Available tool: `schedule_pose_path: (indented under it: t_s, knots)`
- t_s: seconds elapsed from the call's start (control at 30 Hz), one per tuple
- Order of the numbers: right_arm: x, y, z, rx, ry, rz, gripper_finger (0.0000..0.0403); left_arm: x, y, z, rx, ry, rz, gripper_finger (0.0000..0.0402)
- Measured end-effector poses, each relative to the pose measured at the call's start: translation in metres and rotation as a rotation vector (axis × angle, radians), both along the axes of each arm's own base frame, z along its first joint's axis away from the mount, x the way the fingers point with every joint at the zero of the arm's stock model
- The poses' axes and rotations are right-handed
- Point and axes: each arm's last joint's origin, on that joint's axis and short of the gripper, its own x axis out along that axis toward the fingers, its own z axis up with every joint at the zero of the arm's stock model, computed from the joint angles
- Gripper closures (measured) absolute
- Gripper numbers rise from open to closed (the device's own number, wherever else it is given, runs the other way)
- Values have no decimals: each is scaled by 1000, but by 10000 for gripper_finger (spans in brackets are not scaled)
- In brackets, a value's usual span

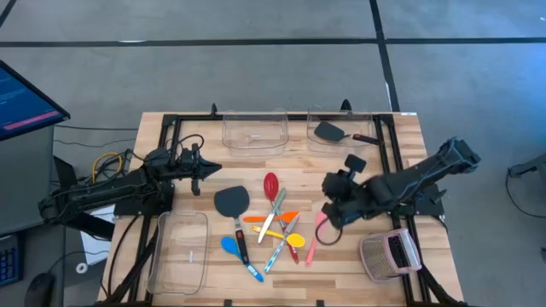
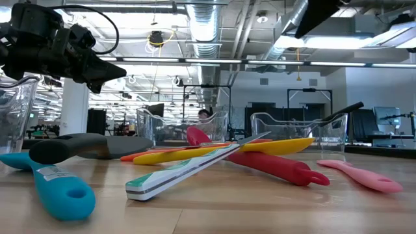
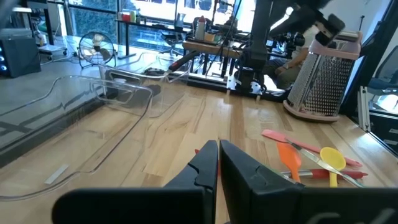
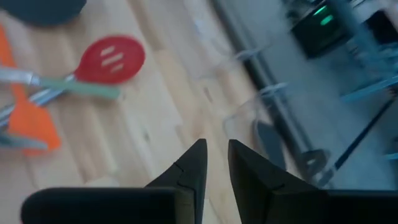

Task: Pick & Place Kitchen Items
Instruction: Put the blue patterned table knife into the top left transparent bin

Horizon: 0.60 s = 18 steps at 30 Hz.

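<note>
A: From above, where are the utensils?

B: Most lie in a loose pile at the middle of the table. There is a black turner, a red slotted spoon, an orange spatula, a yellow spoon, a blue spoon and a pink spatula. A second black turner lies inside the far right clear bin.

A: And the arms?

B: The left gripper is above bare wood, left of the pile. The right gripper is just beside the pink spatula, near the grey mesh object.

A: What shows at table height?

B: The blue spoon is nearest, the pink spatula is at the right, and the left gripper hangs above the wood.

A: The left wrist view?

B: The left fingers are pressed together and hold nothing. The yellow spoon lies beyond them.

A: The right wrist view?

B: The right fingers have a narrow gap between them, with nothing inside. The red slotted spoon lies on the wood beyond.
</note>
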Motion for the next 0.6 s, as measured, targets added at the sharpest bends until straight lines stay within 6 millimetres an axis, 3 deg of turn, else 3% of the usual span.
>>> schedule_pose_path:
  t_s: [0.3,0.6]
  knots:
    - [18,30,-37,-92,-37,-40,343,0,0,0,2,-1,1,394]
    - [35,53,-93,-53,191,-3,343,0,0,0,2,-1,0,394]
